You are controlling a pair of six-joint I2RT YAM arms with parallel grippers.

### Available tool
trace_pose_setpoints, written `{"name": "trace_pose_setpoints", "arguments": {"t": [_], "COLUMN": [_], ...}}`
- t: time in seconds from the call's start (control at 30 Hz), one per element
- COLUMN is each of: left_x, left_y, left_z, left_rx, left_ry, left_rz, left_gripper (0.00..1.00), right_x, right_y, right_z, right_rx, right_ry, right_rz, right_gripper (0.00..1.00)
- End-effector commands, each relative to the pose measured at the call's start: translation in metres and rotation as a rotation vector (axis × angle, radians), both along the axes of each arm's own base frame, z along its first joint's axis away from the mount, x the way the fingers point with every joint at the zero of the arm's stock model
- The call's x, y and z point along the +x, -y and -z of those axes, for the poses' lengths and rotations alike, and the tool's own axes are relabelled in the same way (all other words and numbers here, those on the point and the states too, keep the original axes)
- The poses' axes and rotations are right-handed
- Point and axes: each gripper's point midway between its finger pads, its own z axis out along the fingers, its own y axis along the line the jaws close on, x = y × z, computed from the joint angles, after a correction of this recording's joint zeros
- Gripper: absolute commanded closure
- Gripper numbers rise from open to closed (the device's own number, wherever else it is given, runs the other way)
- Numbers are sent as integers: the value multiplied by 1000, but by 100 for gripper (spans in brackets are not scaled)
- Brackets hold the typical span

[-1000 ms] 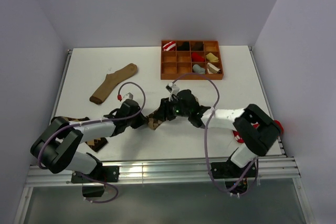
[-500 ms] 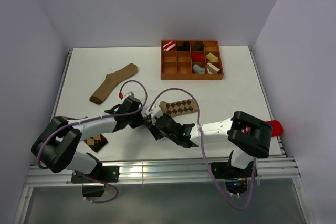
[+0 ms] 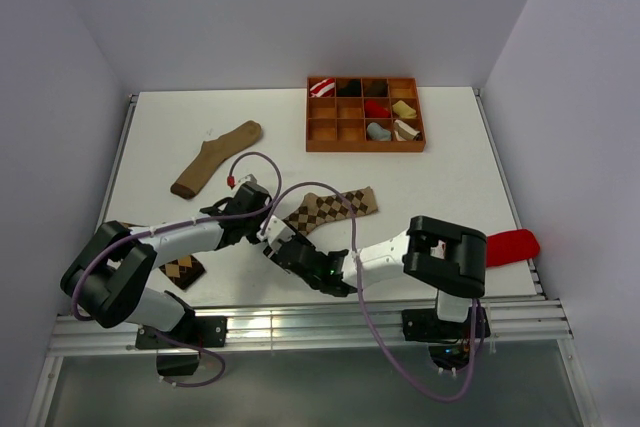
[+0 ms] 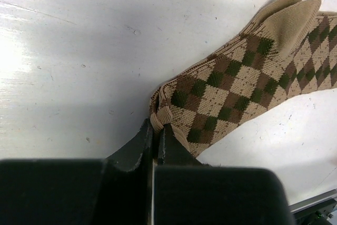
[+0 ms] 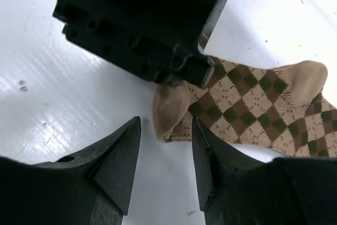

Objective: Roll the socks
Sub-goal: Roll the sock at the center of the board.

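Observation:
The lighter argyle sock [image 3: 332,208] lies flat mid-table, in tan, brown and green diamonds. My left gripper [image 3: 265,224] is shut on its tan near-left end, and the pinched fabric shows in the left wrist view [image 4: 160,115]. My right gripper [image 3: 280,244] is open just in front of that end. In the right wrist view its jaws [image 5: 164,130] stand either side of the tan tip [image 5: 169,108] without touching it. The darker argyle sock [image 3: 184,269] lies partly under my left arm. A small grey sock [image 3: 377,131] sits in a tray compartment.
A long plain tan sock [image 3: 214,159] lies at the back left. The orange compartment tray [image 3: 365,145] at the back holds several rolled socks. A red object [image 3: 510,245] lies by the right edge. The left gripper's body [image 5: 147,19] fills the top of the right wrist view.
The right arm turned and moved slightly to the near side, its gripper now by the left gripper. The lighter argyle sock now lies spread out to the right.

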Motion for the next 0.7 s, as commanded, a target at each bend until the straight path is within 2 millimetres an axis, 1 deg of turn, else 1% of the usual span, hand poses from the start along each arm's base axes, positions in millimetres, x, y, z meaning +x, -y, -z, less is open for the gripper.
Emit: {"name": "trace_pose_setpoints", "arguments": {"t": [0.0,0.23,0.33,0.37,0.4,0.43,0.5,0.53,0.57,0.63,0.67], "left_x": [-6,-6,-7,-6,-6,-7,-7,-6,-5,-4,-2], "left_y": [1,1,2,3,4,5,5,5,5,3,2], "left_z": [2,0,1,1,0,0,0,-1,-2,-6,-8], "left_rx": [12,5,-1,-5,-14,-20,-26,-30,-28,-31,-31], "left_ry": [-29,-26,-28,-28,-27,-29,-24,-21,-15,-4,5], "left_rz": [28,19,18,17,20,18,14,7,4,-13,-21], "left_gripper": [99,99,99,100,99,99,99,99,98,96,91], "right_x": [14,15,13,14,14,13,13,11,11,12,11], "right_y": [-15,-21,-24,-23,-23,-24,-22,-22,-20,-19,-15], "right_z": [-20,-8,0,6,7,9,13,15,15,14,11], "right_rx": [49,47,40,30,39,43,34,52,56,86,100], "right_ry": [81,76,67,62,60,56,52,34,26,-1,-13], "right_rz": [33,25,19,21,24,22,22,33,34,37,37], "right_gripper": [50,55,57,59,61,68,76,86,92,100,100]}}
